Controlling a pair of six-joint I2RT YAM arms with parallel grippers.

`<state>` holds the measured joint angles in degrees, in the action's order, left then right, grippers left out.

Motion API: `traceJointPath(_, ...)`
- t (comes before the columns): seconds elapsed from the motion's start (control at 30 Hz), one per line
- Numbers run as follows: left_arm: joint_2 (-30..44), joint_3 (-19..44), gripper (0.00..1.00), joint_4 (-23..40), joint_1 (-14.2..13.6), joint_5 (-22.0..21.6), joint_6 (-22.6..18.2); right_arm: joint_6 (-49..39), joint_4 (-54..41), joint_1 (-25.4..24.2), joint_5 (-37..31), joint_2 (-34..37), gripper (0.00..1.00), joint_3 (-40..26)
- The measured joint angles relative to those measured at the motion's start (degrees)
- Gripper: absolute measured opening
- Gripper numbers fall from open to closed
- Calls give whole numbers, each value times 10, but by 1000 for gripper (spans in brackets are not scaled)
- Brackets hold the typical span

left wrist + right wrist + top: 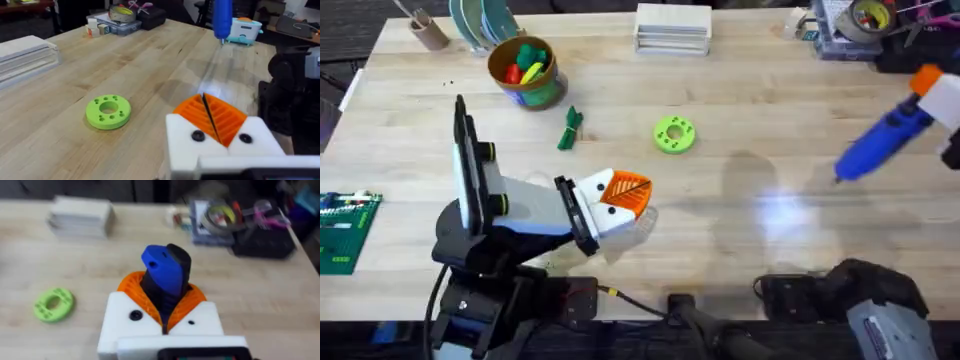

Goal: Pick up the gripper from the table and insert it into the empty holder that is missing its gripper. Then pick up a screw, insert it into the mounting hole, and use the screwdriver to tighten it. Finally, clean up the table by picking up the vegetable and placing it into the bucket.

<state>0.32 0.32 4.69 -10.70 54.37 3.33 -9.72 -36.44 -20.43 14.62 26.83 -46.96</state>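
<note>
Wooden table [740,215] carries the vegetable [569,129] beside the bucket [526,72] near its far-left corner and a green disc [674,134] mid-surface, while the right gripper [165,305] clamps the screwdriver [882,143] aloft and the left gripper [212,117] has its pads pressed together.

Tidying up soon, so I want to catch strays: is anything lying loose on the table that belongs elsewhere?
Yes. The vegetable lies loose on the bare wood just beside the bucket, not in it with the other toy pieces. A lime-green disc also sits alone mid-table. The right gripper holds the screwdriver off the table.
</note>
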Motion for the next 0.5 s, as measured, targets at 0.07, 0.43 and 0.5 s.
traceJointPath(0.07,0,0,16,0,0,0,0,26,52,0,39,-20,29,29)
traceJointPath(0.43,0,0,16,0,0,0,0,135,236,70,181,-30,29,97)
traceJointPath(0.5,0,0,16,0,0,0,0,140,259,99,187,-30,29,97)
